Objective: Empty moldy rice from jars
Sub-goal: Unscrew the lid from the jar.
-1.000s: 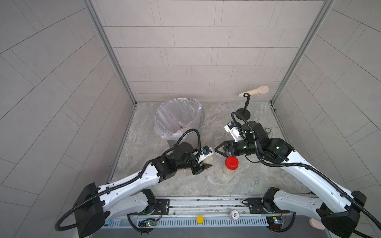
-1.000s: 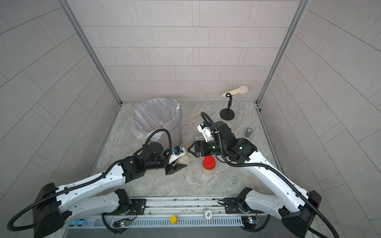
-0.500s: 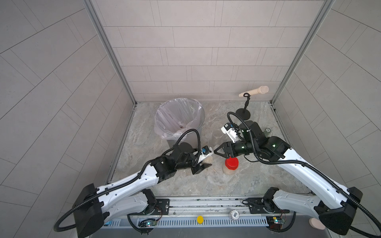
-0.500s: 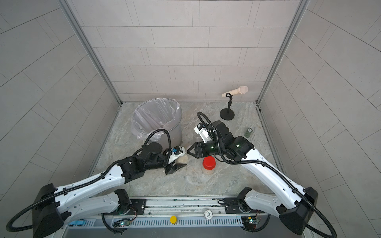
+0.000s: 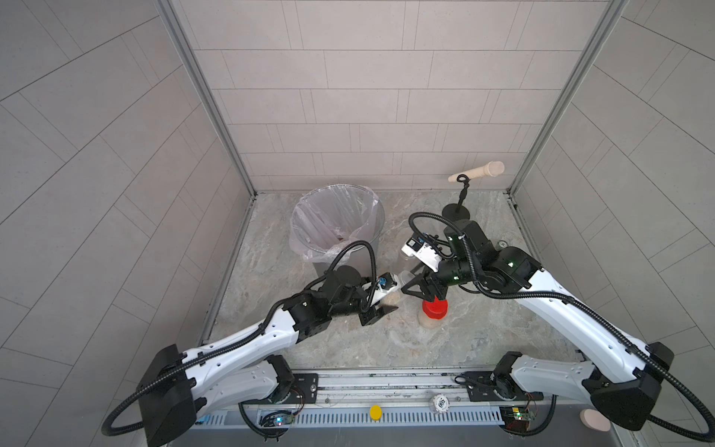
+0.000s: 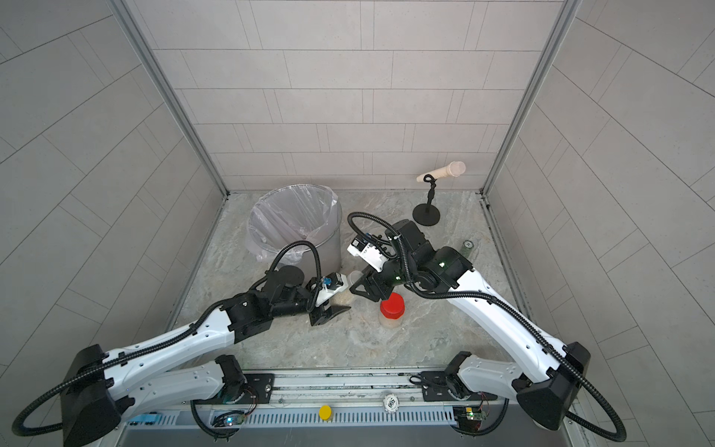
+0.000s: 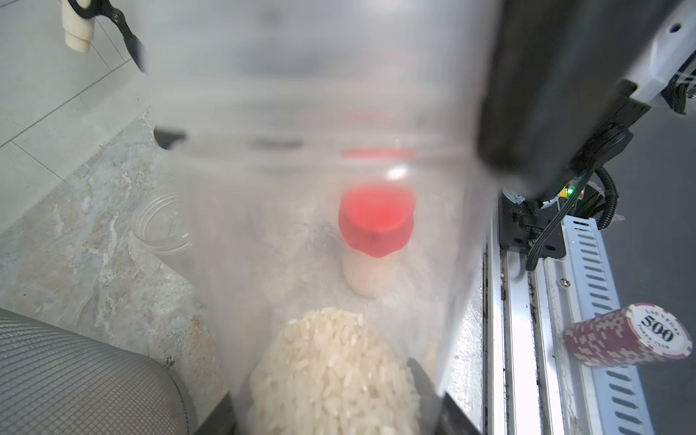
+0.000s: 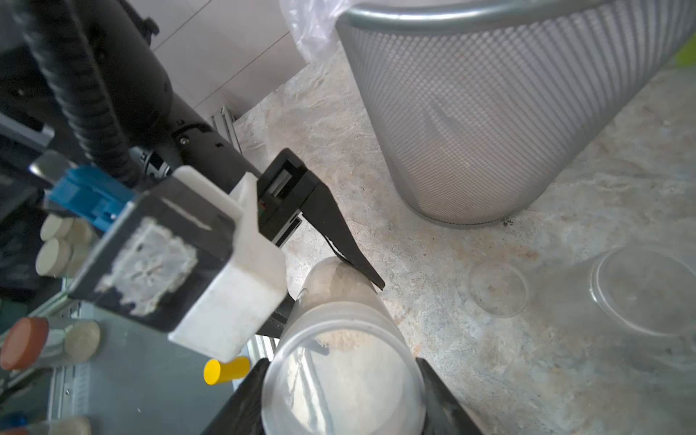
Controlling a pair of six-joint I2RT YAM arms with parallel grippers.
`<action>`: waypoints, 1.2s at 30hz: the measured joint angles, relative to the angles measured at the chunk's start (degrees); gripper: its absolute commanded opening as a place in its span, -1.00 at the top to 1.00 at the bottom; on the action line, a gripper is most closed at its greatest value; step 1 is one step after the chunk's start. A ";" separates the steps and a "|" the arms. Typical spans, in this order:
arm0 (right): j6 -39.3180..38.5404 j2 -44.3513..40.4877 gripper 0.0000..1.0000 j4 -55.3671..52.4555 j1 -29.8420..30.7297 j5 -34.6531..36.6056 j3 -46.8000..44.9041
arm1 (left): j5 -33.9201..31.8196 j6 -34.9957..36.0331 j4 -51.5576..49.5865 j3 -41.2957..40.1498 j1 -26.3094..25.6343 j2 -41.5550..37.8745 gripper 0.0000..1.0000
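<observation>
The left end effector (image 7: 331, 410) is clamped on the body of a clear jar (image 8: 339, 297). The jar is roughly upright, with rice (image 7: 331, 369) heaped at the end held by this end effector. The right end effector (image 8: 342, 391) is closed around that jar's clear lid (image 8: 342, 361). Just beside them a 2nd jar (image 5: 430, 321) with a red lid (image 5: 434, 307) stands upright on the table (image 5: 387, 348), rice inside. A 3rd jar (image 8: 640, 290), open, is near the bin (image 5: 336, 228).

White arm shells (image 5: 240, 344), black joints (image 5: 309, 321), ribbed black cables (image 8: 79, 94), tapered black fingers (image 8: 333, 226), blue connector (image 8: 86, 196)
</observation>
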 measured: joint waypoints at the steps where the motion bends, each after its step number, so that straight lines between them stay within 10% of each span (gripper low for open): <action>1: -3.58 0.70 0.23 -0.76 -0.04 -0.85 0.39 | 0.07 0.00 -0.48 0.00 0.00 0.00 0.14; 12: -26.97 2.89 -0.33 -5.64 -0.79 -4.37 2.99 | 1.36 -0.66 -1.49 -0.02 -0.04 -0.72 0.16; 22: -30.99 1.09 -0.47 -6.12 -2.40 -2.47 0.00 | 1.31 -2.05 0.15 -0.02 -0.04 -1.92 0.17; 28: -19.91 -7.48 -0.62 -1.11 -2.78 4.52 -4.07 | -0.46 -1.77 0.09 -0.02 -0.04 -2.38 0.19; 36: 14.99 -6.23 -0.36 -1.46 -3.58 11.34 6.88 | -4.17 -0.57 0.07 -0.02 -0.04 -3.76 0.17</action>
